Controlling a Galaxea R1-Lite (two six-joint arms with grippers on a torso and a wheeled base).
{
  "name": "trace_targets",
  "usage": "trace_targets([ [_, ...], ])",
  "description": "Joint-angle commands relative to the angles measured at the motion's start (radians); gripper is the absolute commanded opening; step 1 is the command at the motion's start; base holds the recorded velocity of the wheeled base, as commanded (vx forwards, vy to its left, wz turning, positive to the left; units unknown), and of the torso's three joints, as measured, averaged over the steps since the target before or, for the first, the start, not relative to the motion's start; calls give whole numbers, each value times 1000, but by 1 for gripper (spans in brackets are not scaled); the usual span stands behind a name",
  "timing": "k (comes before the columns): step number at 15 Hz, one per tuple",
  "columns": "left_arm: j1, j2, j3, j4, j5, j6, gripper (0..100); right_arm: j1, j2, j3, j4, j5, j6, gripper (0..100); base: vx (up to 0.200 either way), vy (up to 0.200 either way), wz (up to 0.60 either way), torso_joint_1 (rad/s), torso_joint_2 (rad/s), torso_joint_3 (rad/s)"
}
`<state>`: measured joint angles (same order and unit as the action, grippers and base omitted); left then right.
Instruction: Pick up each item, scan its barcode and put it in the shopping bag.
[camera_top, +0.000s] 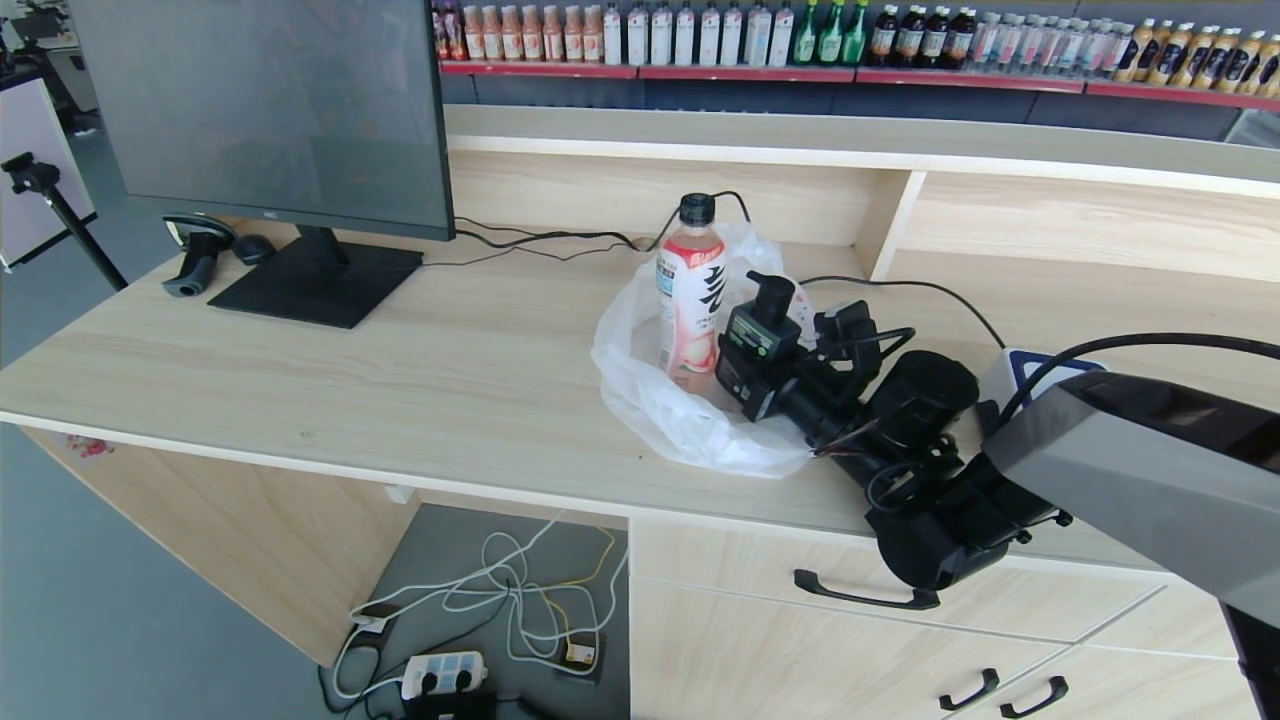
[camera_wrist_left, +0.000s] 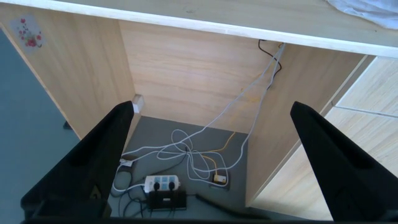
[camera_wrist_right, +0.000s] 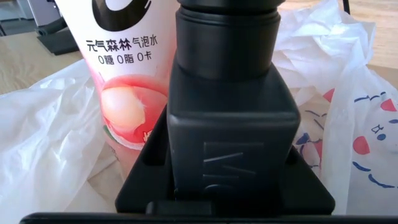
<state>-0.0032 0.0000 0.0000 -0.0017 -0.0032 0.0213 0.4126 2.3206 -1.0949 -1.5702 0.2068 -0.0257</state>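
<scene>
The right hand is closed on a black bottle. It holds the bottle at the mouth of the shopping bag. The bottle leans a little with its cap up, just beside the pink drink bottle. I think the hand holds it low and close so it can slide in next to the pink one and not drop from high up. I cannot tell if its bottom touches the bag.

The pink drink bottle stands up straight inside the bag, and that leaves room at its side. The bag lies on the tabletop. Its thin white sides sit low and wide open, so things can go in from above.

The left hand is open and holds nothing, with its two fingers far apart. It hangs in front of the desk, higher than the tabletop, and points at the cables on the floor. I think it waits there to keep out of the way.

The scanner rests by the monitor, well apart from the bag. So this looks like the bagging step for the black bottle. The bag is soft and holds nothing up. The hand should let go gently, or the pink bottle could tip over.
</scene>
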Motion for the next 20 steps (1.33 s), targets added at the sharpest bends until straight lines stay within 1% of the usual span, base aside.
trace_targets([
  [1,0,0,0,0,0,0,100,0,8,1,-1,0,1,0,0,0,0,0,0,0],
  [3,0,0,0,0,0,0,100,0,6,0,-1,0,1,0,0,0,0,0,0,0],
  [4,0,0,0,-1,0,0,100,0,6,0,-1,0,1,100,0,0,0,0,0,0],
  [13,0,0,0,-1,0,-3,100,-5,-12,7,-1,0,1,100,0,0,0,0,0,0],
  [19,2,0,0,5,2,-11,100,-3,-99,84,-1,0,0,100,0,0,0,0,0,0],
  [20,0,0,0,5,2,-11,100,-3,-126,113,-1,0,-2,100,0,0,0,0,0,0],
])
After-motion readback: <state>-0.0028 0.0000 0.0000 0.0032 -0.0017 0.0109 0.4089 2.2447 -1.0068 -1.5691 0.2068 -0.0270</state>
